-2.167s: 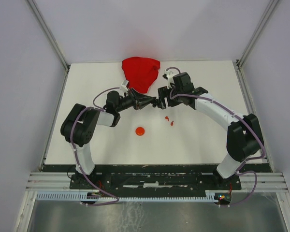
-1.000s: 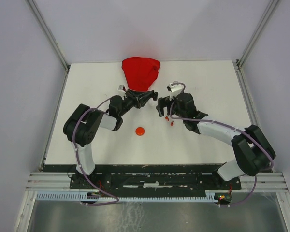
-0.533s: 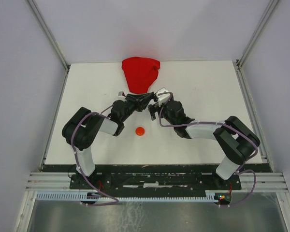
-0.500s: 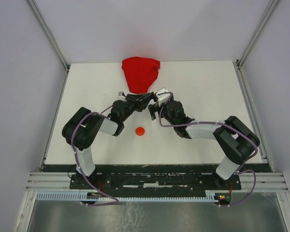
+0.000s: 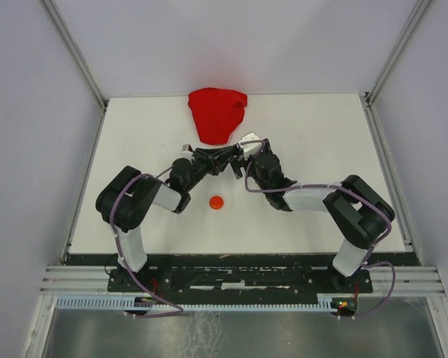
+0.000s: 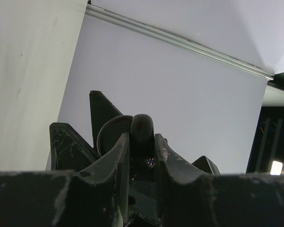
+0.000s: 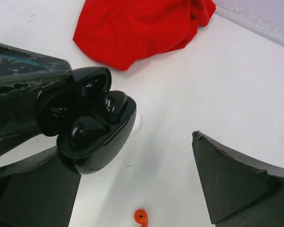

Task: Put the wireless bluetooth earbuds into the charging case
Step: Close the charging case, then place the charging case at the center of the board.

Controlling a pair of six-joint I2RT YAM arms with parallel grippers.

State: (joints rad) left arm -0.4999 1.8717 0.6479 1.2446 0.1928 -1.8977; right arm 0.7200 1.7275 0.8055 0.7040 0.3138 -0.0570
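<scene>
My left gripper is shut on an open black charging case and holds it above the table. Its fingers pinch the case's edge in the left wrist view. Two glossy black earbuds sit in the case's wells. My right gripper is open and empty, right beside the case; its fingers stand wide apart. One red earbud lies on the white table below the case. The white earbuds are out of view.
A large red cloth lies at the table's far middle, just beyond the grippers, and also shows in the right wrist view. A small round red case lies on the table in front of the left arm.
My right arm has swung left and folded in until its gripper meets the left one. The left gripper has stayed close to the cloth with the case. The red earbuds are now covered in the top view.
</scene>
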